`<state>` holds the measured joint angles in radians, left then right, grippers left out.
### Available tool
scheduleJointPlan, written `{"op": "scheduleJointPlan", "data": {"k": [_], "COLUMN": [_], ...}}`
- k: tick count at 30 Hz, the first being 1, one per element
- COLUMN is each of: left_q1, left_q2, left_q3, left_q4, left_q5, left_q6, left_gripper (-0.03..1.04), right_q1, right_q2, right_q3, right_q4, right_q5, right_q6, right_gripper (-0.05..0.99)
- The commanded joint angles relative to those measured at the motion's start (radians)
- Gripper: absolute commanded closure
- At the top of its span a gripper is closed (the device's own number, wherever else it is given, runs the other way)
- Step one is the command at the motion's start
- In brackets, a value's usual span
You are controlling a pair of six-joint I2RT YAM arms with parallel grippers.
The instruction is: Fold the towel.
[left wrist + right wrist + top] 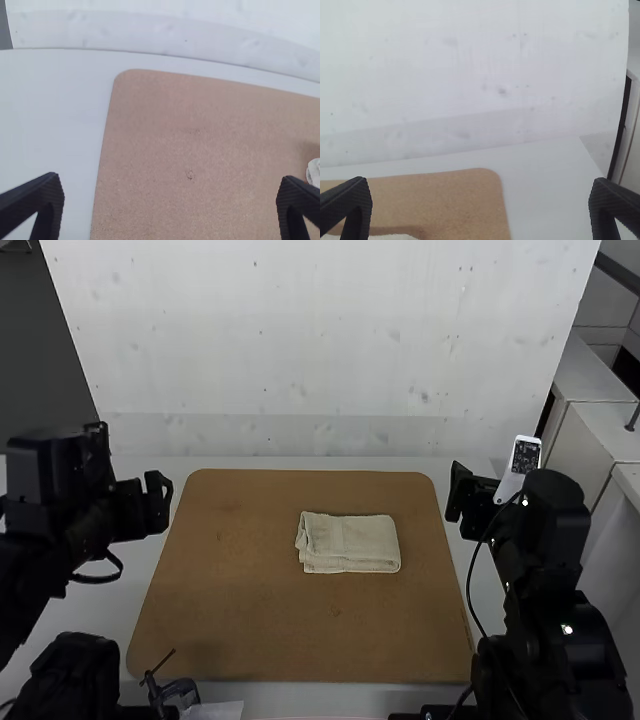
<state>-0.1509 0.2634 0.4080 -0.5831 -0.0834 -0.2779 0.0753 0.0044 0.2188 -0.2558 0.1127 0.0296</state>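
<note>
The cream towel (348, 544) lies folded into a compact rectangle, its layers showing at the left end, on the brown board right of centre. My left gripper (160, 502) is over the board's left edge, well apart from the towel; in its wrist view the left gripper (170, 202) is wide open with nothing between its fingers, and a bit of towel (314, 172) shows. To the right of the board is my right gripper (462, 502), clear of the towel. Its wrist view has the right gripper (480, 205) open and empty, with a sliver of towel (380, 237).
The brown board (240, 590) lies on a white table (190, 468), with a pale upright panel (330, 340) behind. A small dark device (178, 692) and a pale sheet (220, 710) are at the table's near edge. White cabinets stand at the right.
</note>
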Motion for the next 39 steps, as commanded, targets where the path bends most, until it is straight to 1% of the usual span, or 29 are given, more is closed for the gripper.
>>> {"op": "scheduleJointPlan", "data": {"k": [1,2,5,7,10,11,12,14,16,19,20,22,25,27,28,30,36,39], "left_q1": [0.002,0.005,0.068,0.099,0.143,0.151,0.149,0.151,0.152,0.152,0.151,0.154,0.157,0.154,0.157,0.159,0.157,0.16], "left_q2": [-0.127,-0.122,-0.122,-0.122,-0.168,-0.204,-0.23,-0.231,-0.234,-0.234,-0.236,-0.236,-0.237,-0.237,-0.24,-0.245,-0.245,-0.245], "left_q3": [0.002,0.006,0.029,0.04,0.026,0.011,-0.005,-0.005,-0.003,0.003,0.005,0.012,0.017,0.026,0.031,0.031,0.031,0.032], "left_q4": [-0.023,-0.037,-0.049,-0.049,-0.049,-0.049,-0.049,-0.09,-0.138,-0.228,-0.247,-0.277,-0.297,-0.337,-0.354,-0.359,-0.359,-0.359], "left_q5": [-0.058,-0.062,-0.055,-0.055,-0.027,-0.024,-0.03,-0.026,-0.022,-0.021,-0.021,-0.021,-0.021,-0.012,0.001,0.007,0.01,0.007], "left_q6": [0.003,0.0,-0.006,-0.004,-0.004,-0.001,0.003,0.02,0.078,0.2,0.23,0.227,0.226,0.226,0.227,0.229,0.233,0.229], "left_gripper": [0.06,0.06,0.06,0.06,0.06,0.06,0.06,0.06,0.06,0.04,0.04,0.04,0.04,0.04,0.04,0.04,0.04,0.03], "right_q1": [-0.005,-0.005,-0.005,-0.005,-0.009,-0.009,-0.011,-0.012,-0.016,-0.019,-0.017,-0.017,-0.012,-0.009,-0.009,-0.011,-0.009,-0.011], "right_q2": [-0.018,-0.018,-0.018,-0.018,-0.017,-0.017,-0.017,-0.015,-0.014,-0.011,-0.009,-0.004,0.0,0.002,0.002,0.003,0.003,0.002], "right_q3": [0.005,0.004,-0.001,-0.004,-0.004,-0.004,-0.004,-0.004,0.002,0.039,0.053,0.085,0.114,0.128,0.134,0.149,0.205,0.214], "right_q4": [0.009,0.009,0.012,0.012,0.012,0.01,0.01,0.01,0.006,-0.06,-0.091,-0.175,-0.293,-0.37,-0.399,-0.447,-0.612,-0.649], "right_q5": [0.019,0.024,0.027,0.03,0.028,0.028,0.028,0.028,0.027,0.022,0.019,0.016,0.007,0.007,0.005,-0.01,-0.022,-0.024], "right_q6": [-0.003,-0.003,-0.003,-0.005,-0.013,-0.017,-0.023,-0.036,-0.045,-0.046,-0.046,-0.045,-0.031,-0.016,-0.007,0.007,0.026,0.029], "right_gripper": [-0.01,-0.01,-0.01,-0.01,-0.01,-0.01,-0.01,-0.01,-0.01,-0.01,-0.01,-0.01,-0.01,-0.01,-0.01,-0.01,-0.01,-0.02]}}
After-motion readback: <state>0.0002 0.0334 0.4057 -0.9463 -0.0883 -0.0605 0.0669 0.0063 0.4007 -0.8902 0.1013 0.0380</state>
